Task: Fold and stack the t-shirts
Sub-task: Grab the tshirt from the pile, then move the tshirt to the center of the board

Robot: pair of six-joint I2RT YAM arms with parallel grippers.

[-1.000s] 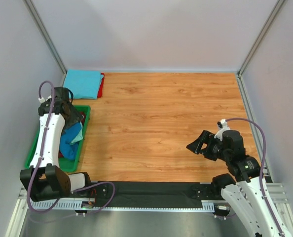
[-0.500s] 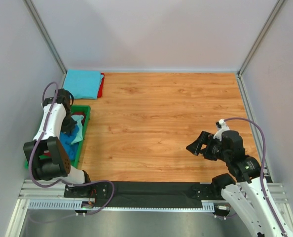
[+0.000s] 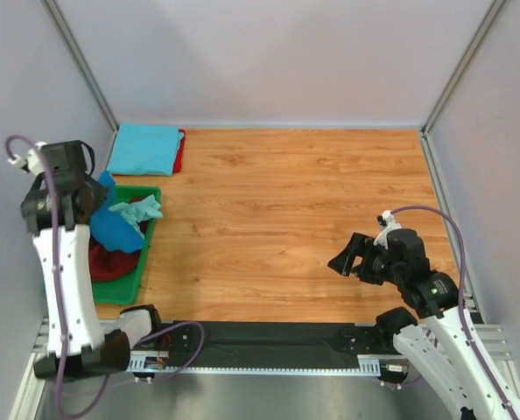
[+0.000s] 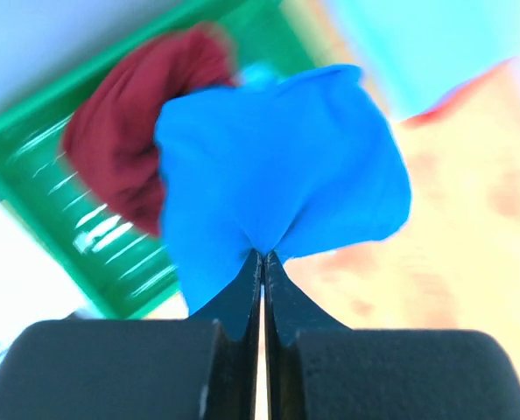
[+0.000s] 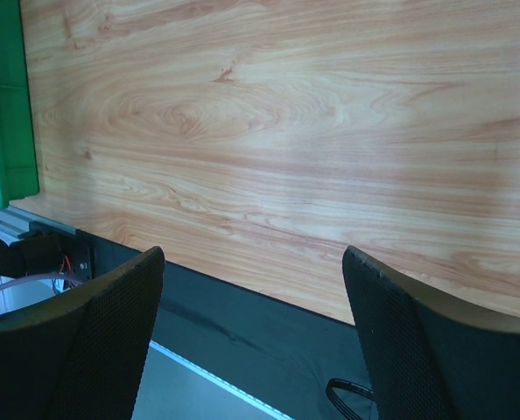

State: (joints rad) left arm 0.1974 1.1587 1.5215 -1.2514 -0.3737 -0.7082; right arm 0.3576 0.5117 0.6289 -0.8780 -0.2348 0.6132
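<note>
Left claw [image 4: 262, 255] pinches a fold of the royal blue t-shirt [image 4: 277, 166], which hangs above the green tray [image 3: 130, 282]. Right claw [image 5: 251, 262] stands spread and empty over the desk [image 3: 286, 201].

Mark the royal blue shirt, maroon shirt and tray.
royal blue shirt [image 4: 277, 166], left wrist view, middle of the hanging cloth.
maroon shirt [image 4: 129, 131], left wrist view, middle of heap.
tray [image 3: 127, 290], top view, bare near corner.

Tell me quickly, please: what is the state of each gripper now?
Left gripper: closed, holding the royal blue t-shirt.
Right gripper: open, holding nothing.
</note>
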